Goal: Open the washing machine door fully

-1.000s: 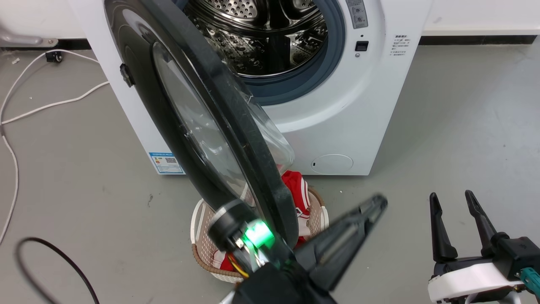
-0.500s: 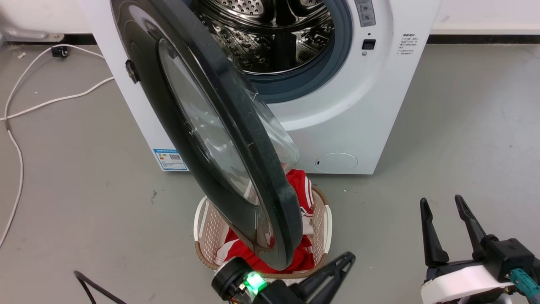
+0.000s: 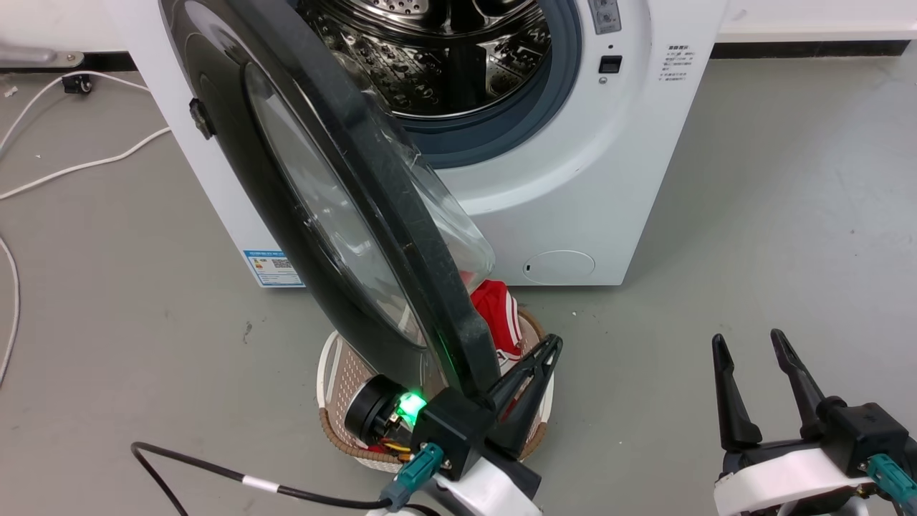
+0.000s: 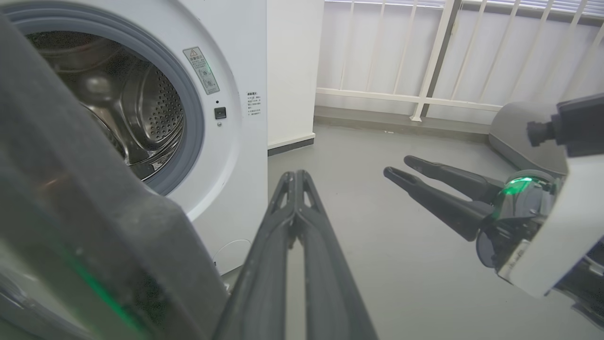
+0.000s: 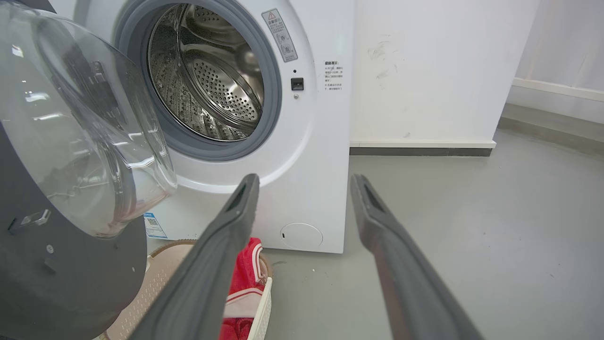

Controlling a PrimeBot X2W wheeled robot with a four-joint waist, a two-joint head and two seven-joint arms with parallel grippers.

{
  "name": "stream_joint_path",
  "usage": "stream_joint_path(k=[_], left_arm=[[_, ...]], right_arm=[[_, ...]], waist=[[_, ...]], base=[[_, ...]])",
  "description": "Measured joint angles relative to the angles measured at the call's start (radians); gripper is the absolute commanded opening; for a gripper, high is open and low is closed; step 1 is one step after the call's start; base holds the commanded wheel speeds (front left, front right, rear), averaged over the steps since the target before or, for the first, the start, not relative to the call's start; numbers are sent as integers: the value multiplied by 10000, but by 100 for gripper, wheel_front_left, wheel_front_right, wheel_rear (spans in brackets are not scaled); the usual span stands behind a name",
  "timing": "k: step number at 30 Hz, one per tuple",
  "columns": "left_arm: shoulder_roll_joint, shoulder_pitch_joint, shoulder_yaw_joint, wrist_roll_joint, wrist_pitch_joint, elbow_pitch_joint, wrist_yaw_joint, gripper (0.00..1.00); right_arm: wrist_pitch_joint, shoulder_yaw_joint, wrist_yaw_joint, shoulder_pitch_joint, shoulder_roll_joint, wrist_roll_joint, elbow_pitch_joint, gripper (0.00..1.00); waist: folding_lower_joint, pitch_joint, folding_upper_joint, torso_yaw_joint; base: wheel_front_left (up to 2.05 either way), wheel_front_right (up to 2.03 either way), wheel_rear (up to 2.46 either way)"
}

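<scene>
Black left gripper (image 4: 296, 174) pressed together beside the washing machine door (image 3: 380, 186); right gripper (image 3: 748, 337) spread.

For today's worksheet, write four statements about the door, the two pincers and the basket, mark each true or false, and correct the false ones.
1. The door stands open, baring the drum. True.
2. The left pincer is spread wide. False: its fingers are pressed together, beside the door's lower rim.
3. The right pincer grips the door. False: it is open and empty, apart from the door, above the floor.
4. A basket holding red cloth sits on the floor below the door. True.
</scene>
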Motion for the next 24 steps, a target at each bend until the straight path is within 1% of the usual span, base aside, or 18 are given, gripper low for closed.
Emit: stream_joint_path(k=[5,10,18,24], left_arm=[[-105,-222,161,-61,-127,543,221,0],[-111,-267,318,-84,-242,784,437,0],[13,-151,357,-105,-284,700,562,0],[194,266,437,-105,-303,341,832,0]], right_arm=[[2,36,0,-24,0,38,8,100],[0,31,0,-32,0,79,56,100],[-12,33,0,-30,0,194,113,100],[-12,13,0,-28,0,215,142,100]], waist=[[0,47,0,-57],[0,69,0,-26],[-1,34,0,77],[0,-34,0,188]], base=[[0,0,0],[0,0,0],[0,0,0],[0,0,0]])
